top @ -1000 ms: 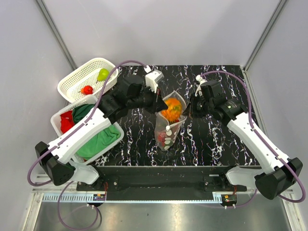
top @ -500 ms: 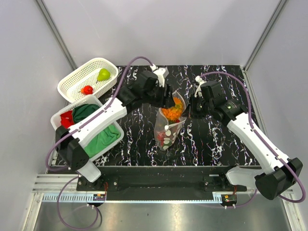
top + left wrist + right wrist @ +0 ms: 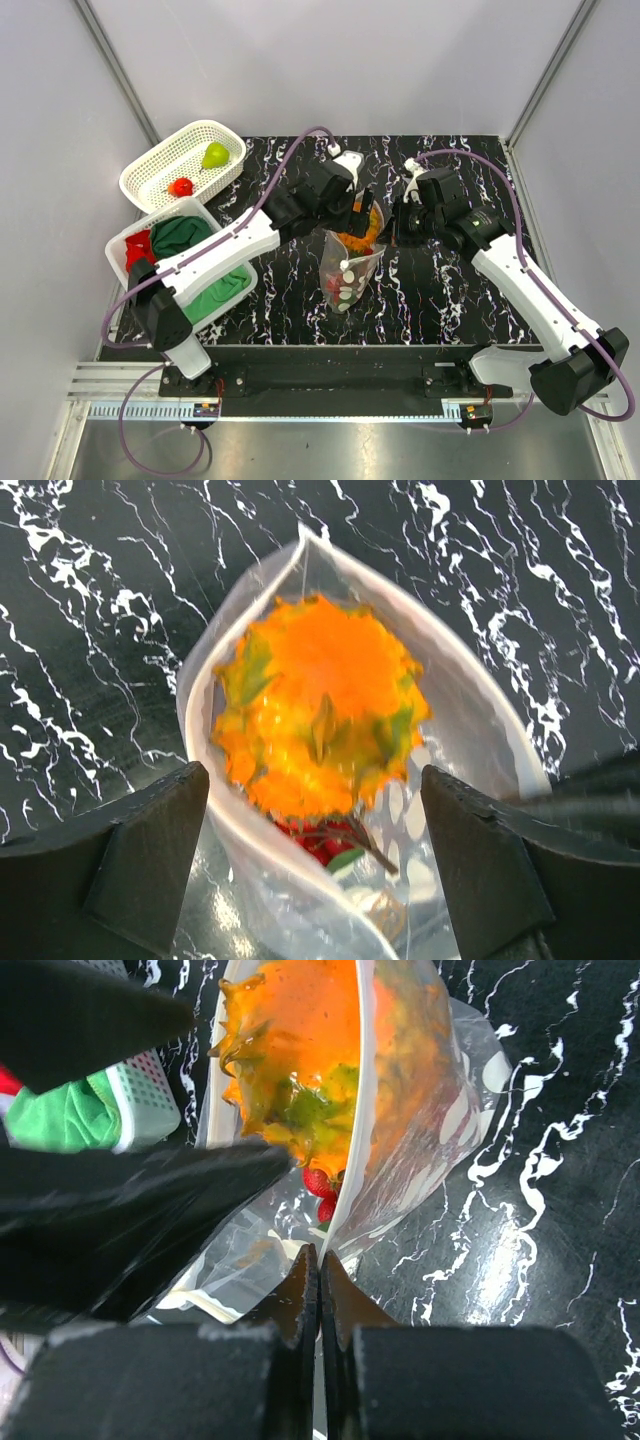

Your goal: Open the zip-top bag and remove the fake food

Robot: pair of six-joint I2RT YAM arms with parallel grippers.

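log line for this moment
left end effector: open over zip-top bag mouth | right end effector: shut on bag rim | orange piece: inside bag | pear, red fruit: in white basket

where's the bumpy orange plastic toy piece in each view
Top external: the bumpy orange plastic toy piece sits just above centre.
Left wrist: it fills mid-frame.
Right wrist: it is top centre.
Shared landmark: the clear white-dotted plastic zip-top bag holding it.

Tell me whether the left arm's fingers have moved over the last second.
Yes. In the top view the left fingers have opened and now sit spread over the zip-top bag's mouth.
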